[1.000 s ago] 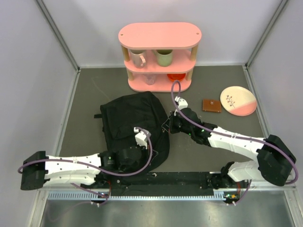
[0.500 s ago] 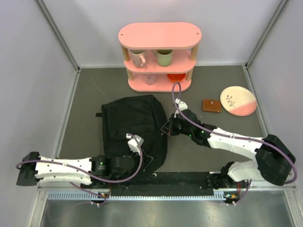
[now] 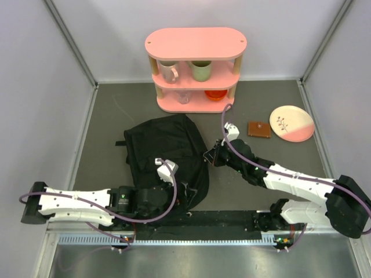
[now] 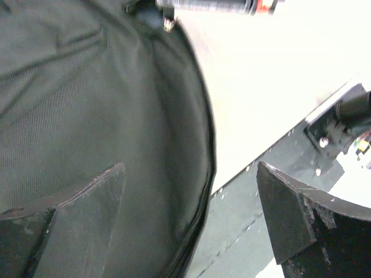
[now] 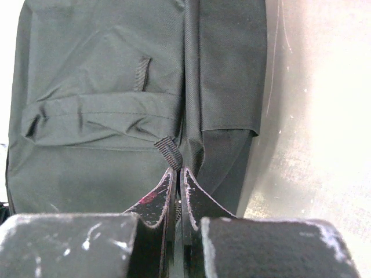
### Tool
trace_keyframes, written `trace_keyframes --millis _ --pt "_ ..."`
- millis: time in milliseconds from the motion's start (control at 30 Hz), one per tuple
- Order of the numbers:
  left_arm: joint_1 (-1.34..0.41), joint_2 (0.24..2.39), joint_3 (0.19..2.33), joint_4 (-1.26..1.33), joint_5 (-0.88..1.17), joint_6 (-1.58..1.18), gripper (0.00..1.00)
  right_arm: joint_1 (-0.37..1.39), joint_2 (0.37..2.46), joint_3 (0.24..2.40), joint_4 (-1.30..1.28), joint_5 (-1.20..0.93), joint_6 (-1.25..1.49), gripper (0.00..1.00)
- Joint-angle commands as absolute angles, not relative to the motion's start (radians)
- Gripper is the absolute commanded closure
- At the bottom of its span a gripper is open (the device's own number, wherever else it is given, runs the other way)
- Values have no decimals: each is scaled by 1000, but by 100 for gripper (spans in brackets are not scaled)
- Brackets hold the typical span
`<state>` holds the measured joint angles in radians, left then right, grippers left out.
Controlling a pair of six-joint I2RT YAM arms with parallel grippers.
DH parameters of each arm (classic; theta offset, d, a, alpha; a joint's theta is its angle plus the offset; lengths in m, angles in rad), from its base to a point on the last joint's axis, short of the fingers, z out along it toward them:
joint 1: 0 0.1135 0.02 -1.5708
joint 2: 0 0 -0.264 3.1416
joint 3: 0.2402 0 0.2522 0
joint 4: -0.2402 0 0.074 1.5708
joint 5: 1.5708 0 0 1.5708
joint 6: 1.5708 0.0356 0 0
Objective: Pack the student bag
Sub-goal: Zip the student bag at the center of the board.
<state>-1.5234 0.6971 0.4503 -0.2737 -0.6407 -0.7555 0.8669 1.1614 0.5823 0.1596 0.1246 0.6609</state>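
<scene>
Where the two arms reach out from the near edge, the black student bag (image 3: 162, 145) lies flat and wrinkled on the grey surface (image 3: 104, 121). It sits left of centre, just in front of the pink shelf (image 3: 195, 43).

Left pincer (image 4: 190, 174): released, fingers spread wide over the bag's near right corner.

Right pincer (image 5: 178, 172): clenched tight at the bag's right edge, beside a small strap tab (image 5: 168, 152). Whether cloth is nipped, cannot tell.

Plate (image 3: 291, 123) and flat brown square (image 3: 259, 128) lie well right of the bag.
</scene>
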Motion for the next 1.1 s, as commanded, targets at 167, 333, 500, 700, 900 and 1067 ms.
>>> trace_keyframes --millis 167,333,500,700,900,1067 --pt "-1391 994 610 -29 -603 -632 1 877 1091 577 193 175 624 100" --pt "-1333 1133 624 81 -534 -638 2 877 1086 591 180 178 617 100" --pt "-1290 1183 589 156 -506 -655 29 877 1085 597 175 175 604 100" --pt "-1259 1204 543 195 -439 -684 100 876 1117 603 196 170 609 100" --pt "-1270 1166 459 198 -302 -724 100 865 1213 644 259 146 633 100" --pt "-1313 1129 377 221 -239 -718 100 838 1313 679 293 126 652 100"
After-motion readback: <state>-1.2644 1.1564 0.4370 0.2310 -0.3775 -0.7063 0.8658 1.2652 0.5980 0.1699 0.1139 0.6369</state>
